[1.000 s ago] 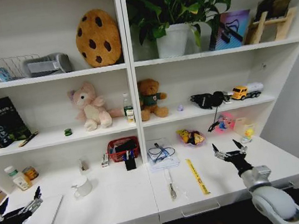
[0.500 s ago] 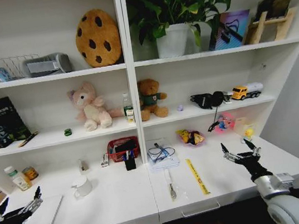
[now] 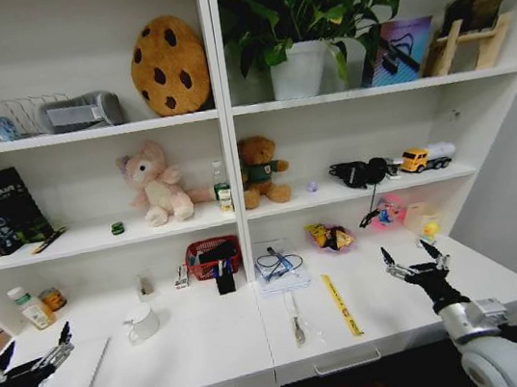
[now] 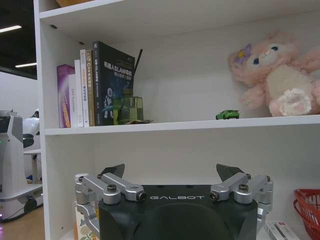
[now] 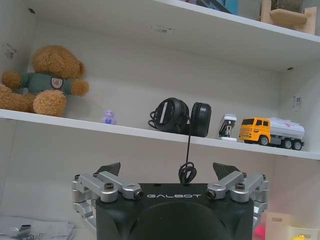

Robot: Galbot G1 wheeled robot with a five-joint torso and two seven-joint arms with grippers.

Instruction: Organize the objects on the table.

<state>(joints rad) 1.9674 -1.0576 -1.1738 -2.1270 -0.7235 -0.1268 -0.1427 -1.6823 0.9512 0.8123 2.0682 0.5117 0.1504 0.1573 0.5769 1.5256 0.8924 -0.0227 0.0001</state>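
My left gripper (image 3: 29,361) (image 4: 171,171) hovers open over the near left end of the white table (image 3: 204,352), just above the left edge of a silver laptop (image 3: 71,372) lying flat there. My right gripper (image 3: 413,261) (image 5: 165,170) stands open and empty above the table's right part, to the right of a yellow ruler (image 3: 341,305). A tiny green toy car (image 3: 118,228) (image 4: 227,114) sits on the middle shelf beside a pink plush. A thin dark pen (image 3: 50,241) leans near the books on that shelf. A slim pen-like tool (image 3: 296,319) lies at the table's centre.
On the table stand a white mug (image 3: 142,322), a red basket (image 3: 213,257), pill bottles (image 3: 30,307), a clear plastic bag with a dark looped cable and a snack bag (image 3: 331,236). The shelves hold books, headphones (image 5: 181,117), a yellow truck (image 5: 270,132) and a potted plant (image 3: 295,13).
My right gripper has shifted to the right, away from the ruler, and has held still for the last half second. The left gripper has not moved.
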